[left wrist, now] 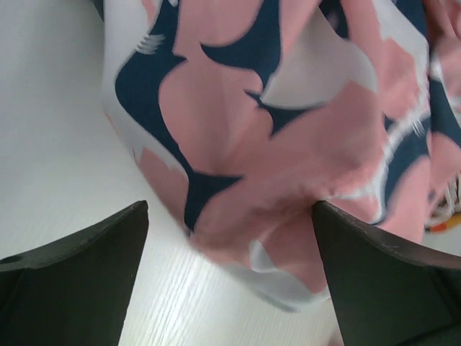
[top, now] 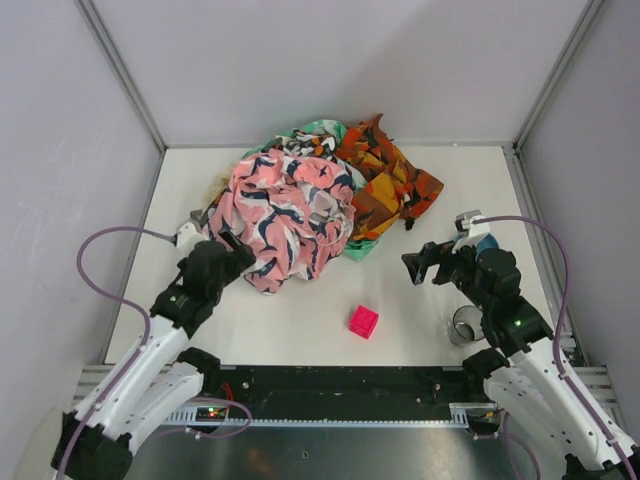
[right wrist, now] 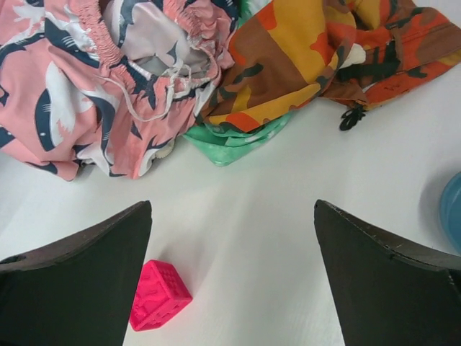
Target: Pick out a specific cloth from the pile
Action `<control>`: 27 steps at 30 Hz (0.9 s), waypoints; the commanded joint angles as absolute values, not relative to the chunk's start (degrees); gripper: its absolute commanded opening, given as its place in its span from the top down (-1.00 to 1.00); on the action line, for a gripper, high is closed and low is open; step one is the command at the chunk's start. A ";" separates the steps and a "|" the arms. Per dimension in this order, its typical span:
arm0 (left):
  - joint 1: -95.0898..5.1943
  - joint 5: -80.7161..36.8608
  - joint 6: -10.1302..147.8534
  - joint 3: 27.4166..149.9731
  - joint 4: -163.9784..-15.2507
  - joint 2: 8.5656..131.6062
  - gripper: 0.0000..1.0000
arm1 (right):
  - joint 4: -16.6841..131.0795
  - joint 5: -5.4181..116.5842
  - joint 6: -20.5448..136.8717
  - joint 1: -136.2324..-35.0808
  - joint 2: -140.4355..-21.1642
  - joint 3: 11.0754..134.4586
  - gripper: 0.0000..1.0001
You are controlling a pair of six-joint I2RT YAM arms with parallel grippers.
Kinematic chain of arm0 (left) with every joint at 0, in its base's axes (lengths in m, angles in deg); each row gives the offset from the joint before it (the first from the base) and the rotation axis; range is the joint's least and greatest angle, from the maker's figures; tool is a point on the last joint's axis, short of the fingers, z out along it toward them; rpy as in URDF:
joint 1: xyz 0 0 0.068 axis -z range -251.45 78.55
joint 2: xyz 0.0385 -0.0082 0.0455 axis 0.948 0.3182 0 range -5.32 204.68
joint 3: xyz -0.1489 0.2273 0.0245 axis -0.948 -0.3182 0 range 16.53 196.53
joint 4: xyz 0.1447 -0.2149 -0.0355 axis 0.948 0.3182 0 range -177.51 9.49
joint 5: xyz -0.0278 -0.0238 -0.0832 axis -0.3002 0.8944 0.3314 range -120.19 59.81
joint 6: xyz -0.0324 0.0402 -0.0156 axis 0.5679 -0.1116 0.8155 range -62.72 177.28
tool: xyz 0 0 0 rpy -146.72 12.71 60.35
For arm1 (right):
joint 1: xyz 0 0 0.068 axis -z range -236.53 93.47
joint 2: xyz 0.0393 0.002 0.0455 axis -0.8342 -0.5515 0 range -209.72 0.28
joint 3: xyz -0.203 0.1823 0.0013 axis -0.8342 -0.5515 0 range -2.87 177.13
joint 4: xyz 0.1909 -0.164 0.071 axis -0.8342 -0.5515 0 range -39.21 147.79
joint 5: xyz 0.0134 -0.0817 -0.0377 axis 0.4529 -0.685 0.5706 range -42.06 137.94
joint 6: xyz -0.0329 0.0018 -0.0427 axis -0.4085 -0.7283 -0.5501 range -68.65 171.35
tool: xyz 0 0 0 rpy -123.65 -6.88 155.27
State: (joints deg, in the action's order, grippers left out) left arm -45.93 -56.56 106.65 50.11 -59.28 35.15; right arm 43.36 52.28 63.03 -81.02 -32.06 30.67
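Pile (top: pixel 300 200) — pink-navy print, orange-brown, maybe mint

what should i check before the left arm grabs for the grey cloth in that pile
1. Left gripper open and empty: ok, jaws wide.
2. Left gripper lined up on the grey cloth: not ok, only the pink cloth with navy print lies ahead of it.
3. Grey cloth located in the pile: cannot tell, no plain grey fabric shows clearly.
4. Right gripper open and clear of the pile: ok, it hangs over bare table.
5. Pink cube apart from the pile: ok.
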 commanded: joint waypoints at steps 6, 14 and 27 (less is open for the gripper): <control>-66.73 -33.51 100.07 51.61 -89.15 57.62 -0.99 | 45.49 48.30 60.79 -81.57 -31.56 30.79 -0.99; -69.03 -21.65 96.41 64.59 -96.62 79.74 -0.99 | 45.74 48.14 59.94 -81.56 -34.75 30.79 -0.99; -68.95 -5.87 96.38 76.46 -101.09 104.47 0.69 | 45.46 44.48 59.45 -81.72 -33.98 30.78 -0.99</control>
